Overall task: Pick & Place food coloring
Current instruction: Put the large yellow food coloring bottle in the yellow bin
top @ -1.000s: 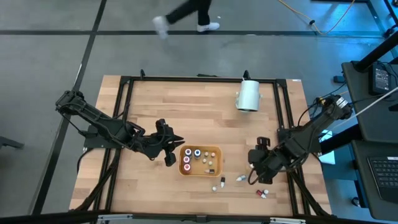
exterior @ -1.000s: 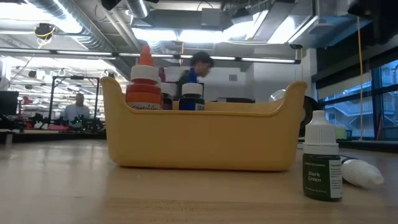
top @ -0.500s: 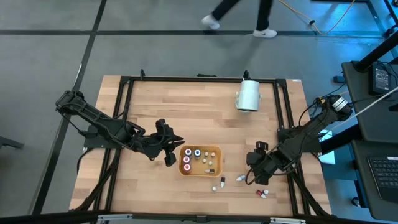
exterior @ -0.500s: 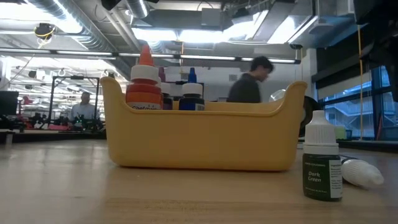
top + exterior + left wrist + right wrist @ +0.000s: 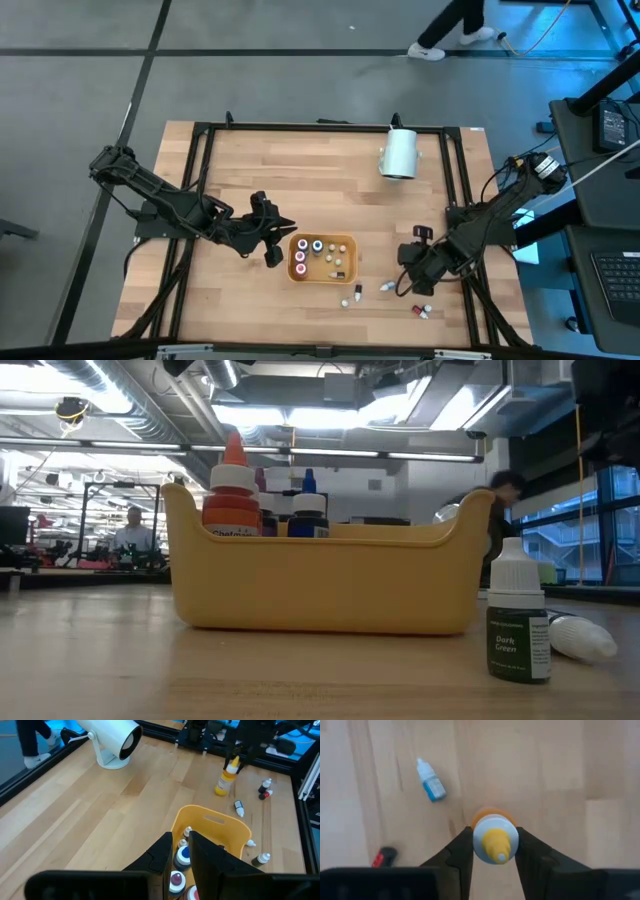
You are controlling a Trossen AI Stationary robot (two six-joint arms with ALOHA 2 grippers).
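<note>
An orange tray [image 5: 322,257] near the table's front middle holds several small food coloring bottles [image 5: 182,855]. More bottles stand or lie on the wood right of the tray: a dark green one [image 5: 518,625], a blue-labelled dropper [image 5: 431,781] and a red one [image 5: 384,856]. My right gripper [image 5: 494,845] is right of them, shut on a yellow bottle [image 5: 226,779]. My left gripper [image 5: 180,845] hovers just left of the tray; its fingers stand a narrow gap apart with nothing between them. My right gripper pinches the yellow bottle's white collar [image 5: 481,836], just under the yellow tip, between its two fingers. The fingers come from above, pointing down, one on each side of the collar. The bottle stands upright, and in the left wrist view its base [image 5: 220,791] looks set on the wood.
A large white cylinder [image 5: 399,153] lies on its stand at the far right of the table. A black frame [image 5: 300,127] runs around the tabletop. A person walks on the floor beyond the far edge. Bare wood lies between the tray and the cylinder.
My right gripper has come down over the yellow bottle. The person beyond the far edge has walked toward the right. My left arm and the tray have kept still.
</note>
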